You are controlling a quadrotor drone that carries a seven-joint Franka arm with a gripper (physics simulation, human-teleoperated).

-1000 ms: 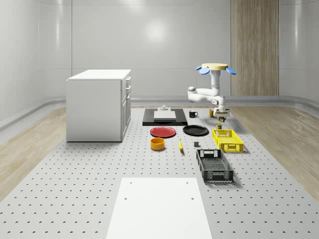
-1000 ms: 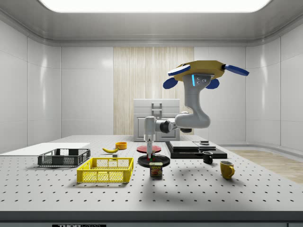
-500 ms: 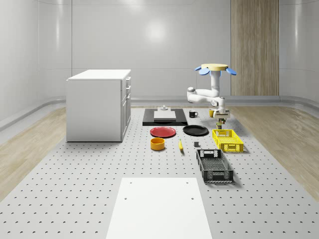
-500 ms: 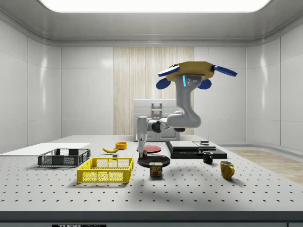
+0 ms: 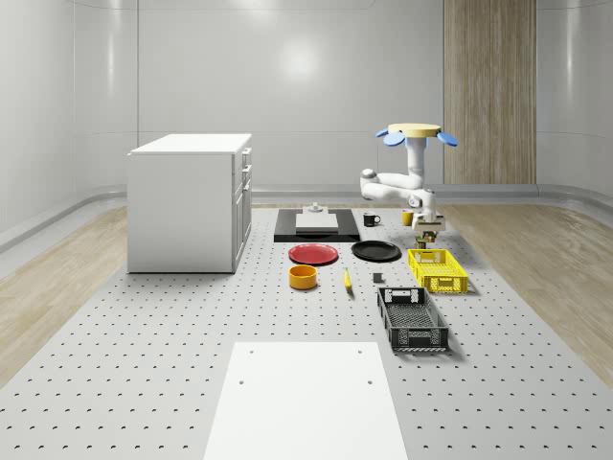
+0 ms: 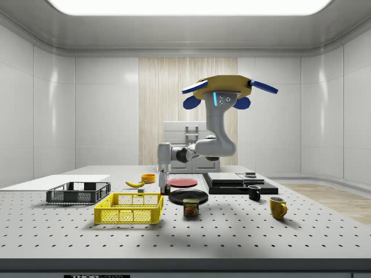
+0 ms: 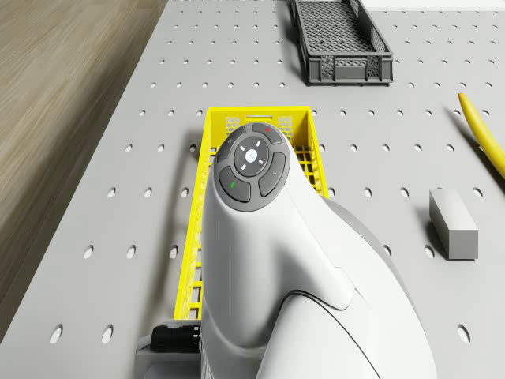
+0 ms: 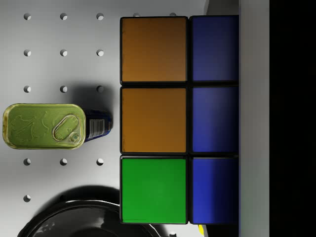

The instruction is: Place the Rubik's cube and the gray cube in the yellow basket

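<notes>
The drone (image 6: 225, 90) hovers above the table (image 5: 144, 383). Its gripper (image 6: 164, 174) holds the Rubik's cube (image 8: 168, 118) in the air, near the far end of the yellow basket (image 6: 128, 208). The gray cube (image 7: 453, 223) lies on the table beside the basket, toward the banana (image 7: 483, 130). Around the basket: a meat can (image 8: 47, 126) and a black plate (image 6: 188, 196) close below the gripper, and a dark crate (image 5: 412, 319) on the basket's near side.

Rubik's cube (image 8: 170, 118) sits in my grip above table, orange, green, blue tiles showing. Gray cube (image 7: 453, 223) lies on table near yellow basket (image 7: 194, 229).
</notes>
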